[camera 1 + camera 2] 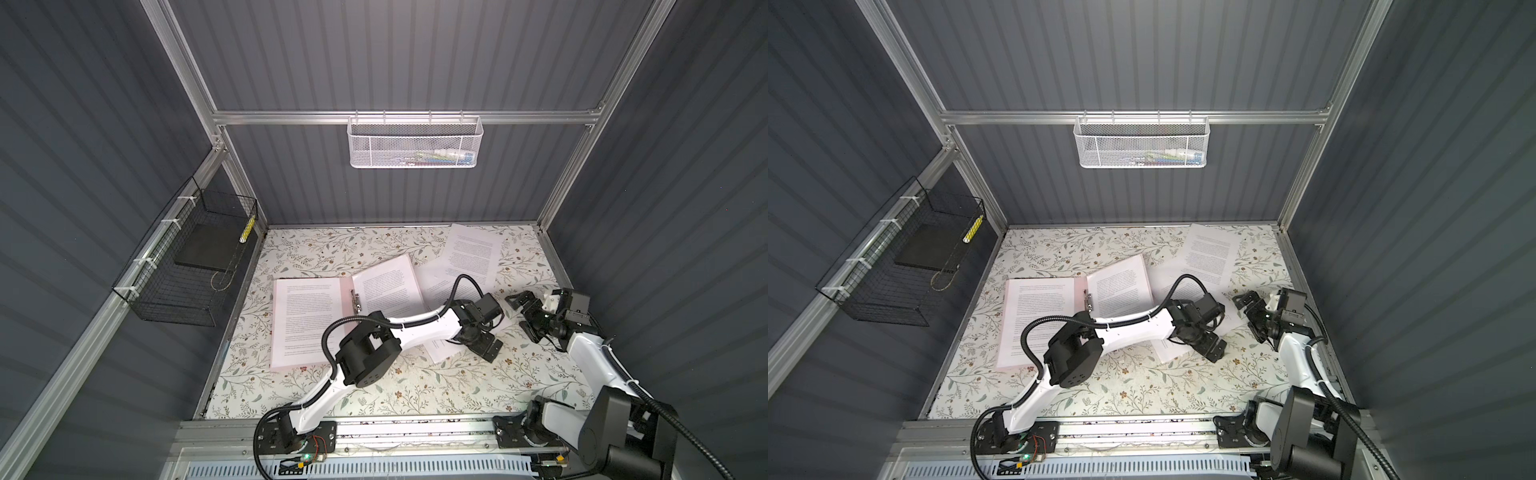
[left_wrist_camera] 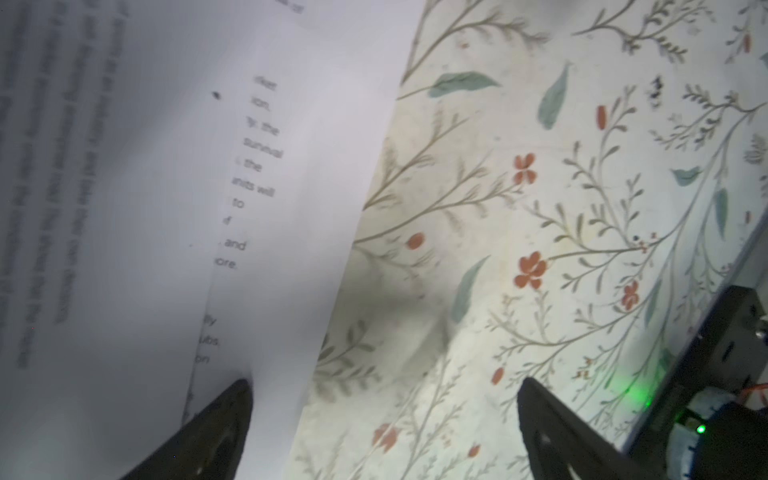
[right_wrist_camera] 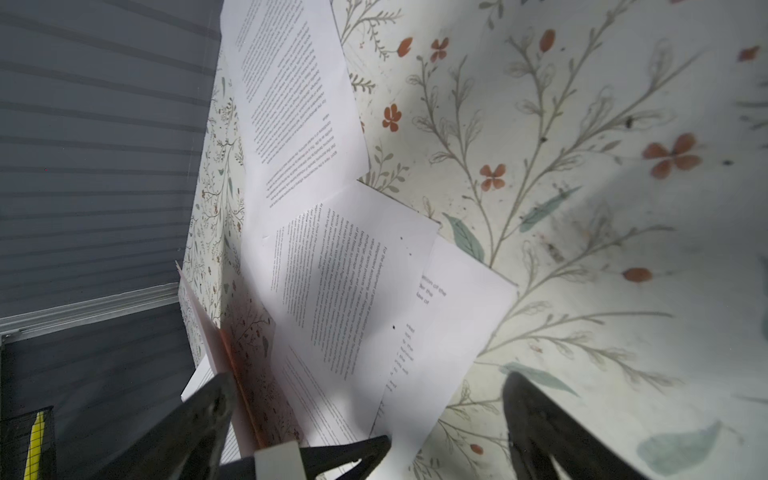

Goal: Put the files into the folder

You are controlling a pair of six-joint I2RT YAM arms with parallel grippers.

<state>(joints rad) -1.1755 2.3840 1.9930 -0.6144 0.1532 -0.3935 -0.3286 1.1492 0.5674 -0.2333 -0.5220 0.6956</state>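
**A:** Which step is the robot on?

**B:** It looks like picking up another of the files (image 3: 353, 291). The left gripper (image 1: 487, 348) hangs low over the near edge of the nearest sheet (image 1: 440, 351), right of centre on the floral table (image 1: 415, 395). Its jaws are spread wide and hold nothing. In the left wrist view one fingertip (image 2: 224, 415) sits over paper, the other over bare table.

**A:** And the right gripper (image 1: 523, 316)?

**B:** Just right of that pile, with its jaws also spread and empty.

**A:** What does the next move call for?

**B:** Probably pinning the paper's edge and pinching it without creasing. A flat, thin sheet may slip.

**A:** Where is the folder (image 1: 347, 297)?

**B:** Left of centre, pale pink and lying open, with a printed sheet on each flap. The right flap is tilted up, and the silver clip (image 1: 355, 300) sits by the spine. Another sheet (image 1: 473, 253) lies at the far right by the back wall.
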